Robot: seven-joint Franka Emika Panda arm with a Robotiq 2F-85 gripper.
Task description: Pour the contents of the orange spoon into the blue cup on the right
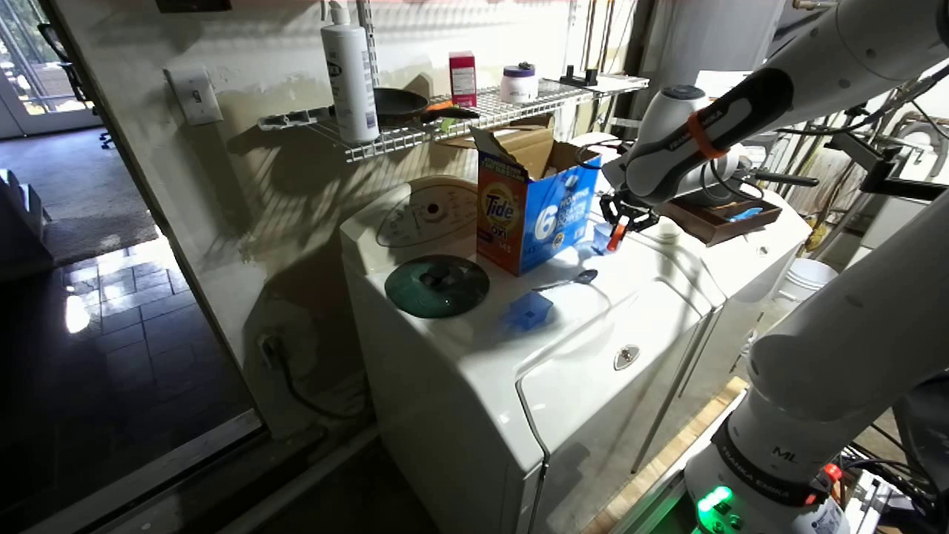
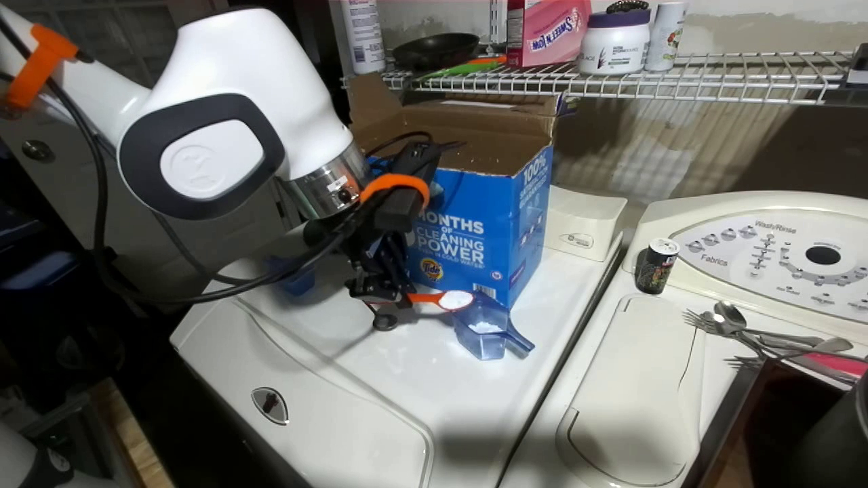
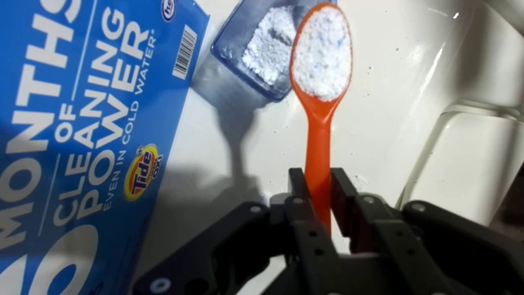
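Note:
The orange spoon [image 3: 318,139] is heaped with white powder and held level. It also shows in both exterior views [image 1: 617,236] [image 2: 426,298]. My gripper [image 3: 317,180] is shut on its handle; the fingers show in both exterior views [image 1: 626,215] [image 2: 400,293]. The blue cup [image 3: 229,49] stands on the white machine top with white powder inside. In the wrist view the spoon's bowl overlaps the cup's right side. In an exterior view the bowl is just above and left of the cup [image 2: 475,347]. The cup is partly hidden in an exterior view [image 1: 602,241].
The blue-sided Tide box [image 2: 461,251] stands open close beside the cup. A second blue cup [image 1: 530,310], a dark spoon [image 1: 586,277] and a green lid [image 1: 437,285] lie on the same top. A wire shelf [image 2: 712,78] hangs above. Cutlery [image 2: 753,332] and a can [image 2: 656,268] sit on the neighbouring machine.

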